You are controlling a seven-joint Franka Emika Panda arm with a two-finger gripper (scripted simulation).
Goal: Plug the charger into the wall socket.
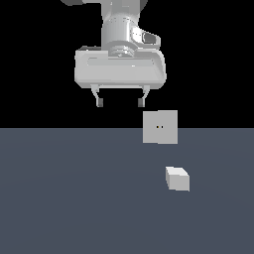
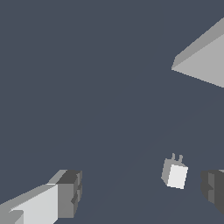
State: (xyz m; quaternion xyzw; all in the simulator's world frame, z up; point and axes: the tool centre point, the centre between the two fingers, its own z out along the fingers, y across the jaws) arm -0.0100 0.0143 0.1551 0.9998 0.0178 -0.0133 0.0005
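The charger (image 1: 177,178) is a small off-white block lying on the dark floor, toward the exterior view's right. In the wrist view the charger (image 2: 175,173) shows two short prongs on one face. The wall socket (image 1: 160,127) is a flat light-grey upright plate with two tiny dark holes, standing behind the charger; its edge shows in the wrist view (image 2: 203,59). My gripper (image 1: 121,102) hangs open and empty, high above the floor and to the exterior view's left of both. Both fingers show in the wrist view; the charger lies near the right one (image 2: 214,189).
The dark grey-blue floor (image 1: 74,198) spreads flat around the charger and socket. Behind it the background is black.
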